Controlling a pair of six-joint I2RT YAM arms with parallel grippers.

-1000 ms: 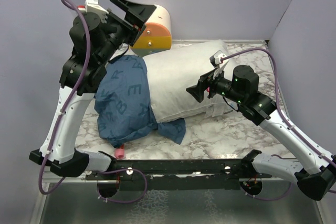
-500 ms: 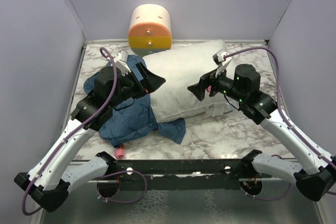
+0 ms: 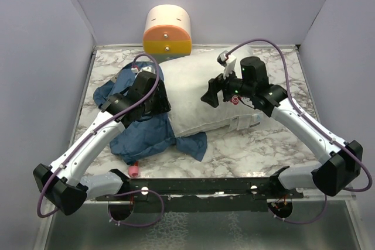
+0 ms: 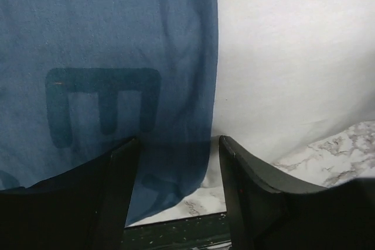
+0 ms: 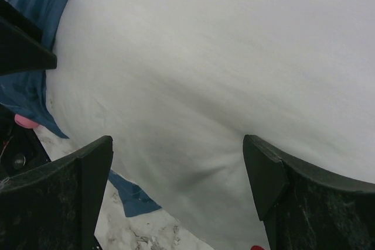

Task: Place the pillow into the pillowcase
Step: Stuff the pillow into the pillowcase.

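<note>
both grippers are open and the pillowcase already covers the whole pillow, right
No, the pillowcase covers only the left end of the pillow; the top external view shows the rest bare. The left gripper and right gripper are open.

Blue cloth pillowcase: one block letter "E", tipped on its side, reads just beyond the left claw, ahead of one finger. Small label on the plump white fabric pillow, near the right claw: too small to read.
</note>
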